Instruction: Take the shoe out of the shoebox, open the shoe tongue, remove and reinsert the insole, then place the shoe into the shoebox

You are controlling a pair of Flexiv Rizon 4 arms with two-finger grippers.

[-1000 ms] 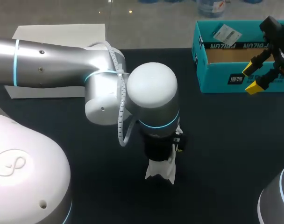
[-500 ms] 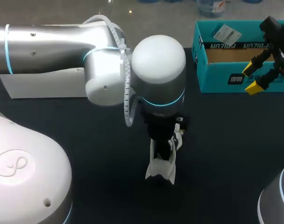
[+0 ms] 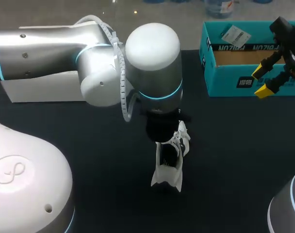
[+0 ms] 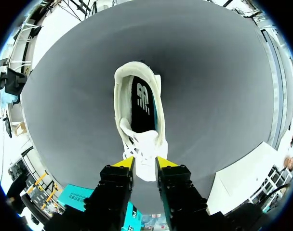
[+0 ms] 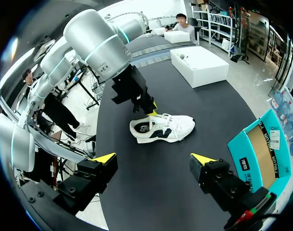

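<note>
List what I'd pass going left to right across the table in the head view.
White box → shoe → teal shoebox. The arms are left out because they overlap these things.

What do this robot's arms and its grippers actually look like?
The left arm is a smooth silver tube with rounded white joint caps, thin glowing cyan rings and a white spiral-wrapped cable looped outside. The left gripper and right gripper are black and blocky, each with two fingers ending in bright yellow wedge tips.
</note>
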